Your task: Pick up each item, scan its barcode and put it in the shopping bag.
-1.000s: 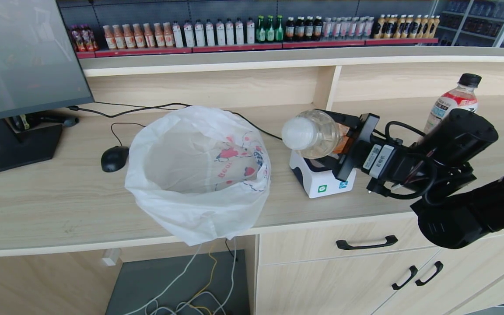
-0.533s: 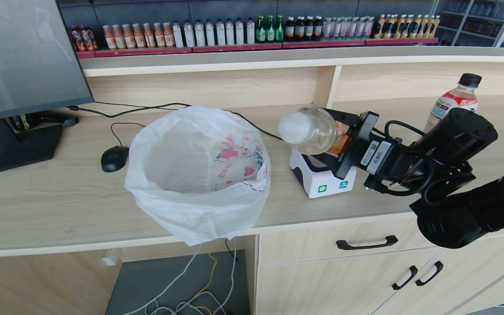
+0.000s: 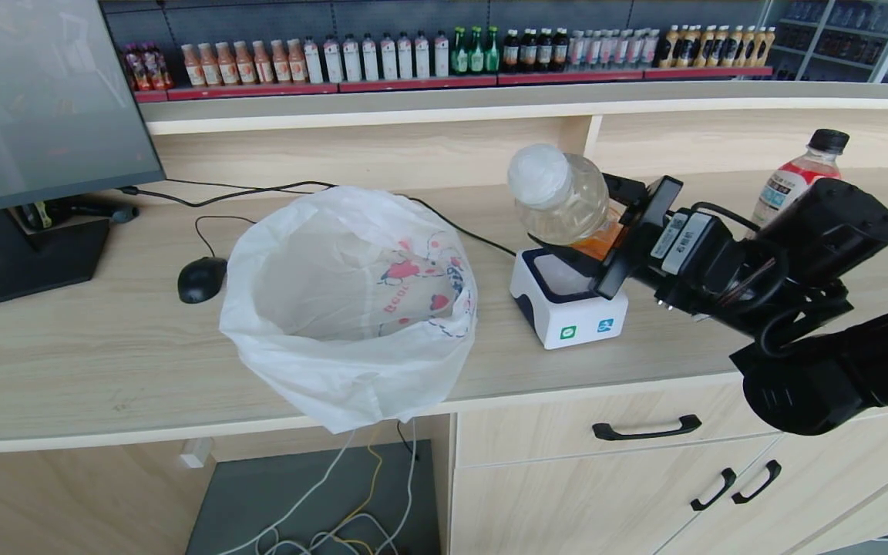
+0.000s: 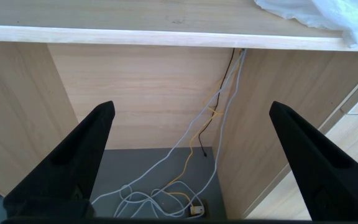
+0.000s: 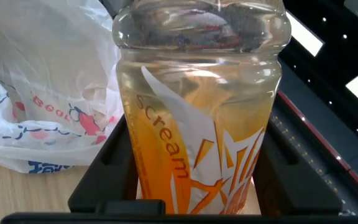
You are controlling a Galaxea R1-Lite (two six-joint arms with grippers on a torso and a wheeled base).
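Right gripper (image 3: 604,225) is clamped on the orange-label drink bottle (image 3: 560,196), which is tilted with its capped top sticking out past the fingers. The barcode scanner (image 3: 567,308) sits right below it. The shopping bag (image 3: 351,378) is off to the gripper's left and sags over the counter edge. My worry is the slick bottle sliding out mid-swing, or clipping the floppy rim and dragging the bag off. Left gripper (image 4: 190,106) hangs wide open below the counter.

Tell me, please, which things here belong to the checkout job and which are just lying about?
Job: orange-label bottle in the right gripper, scanner, shopping bag, black-capped bottle on the counter.
Lying about: mouse, monitor, shelf bottles, floor cables.
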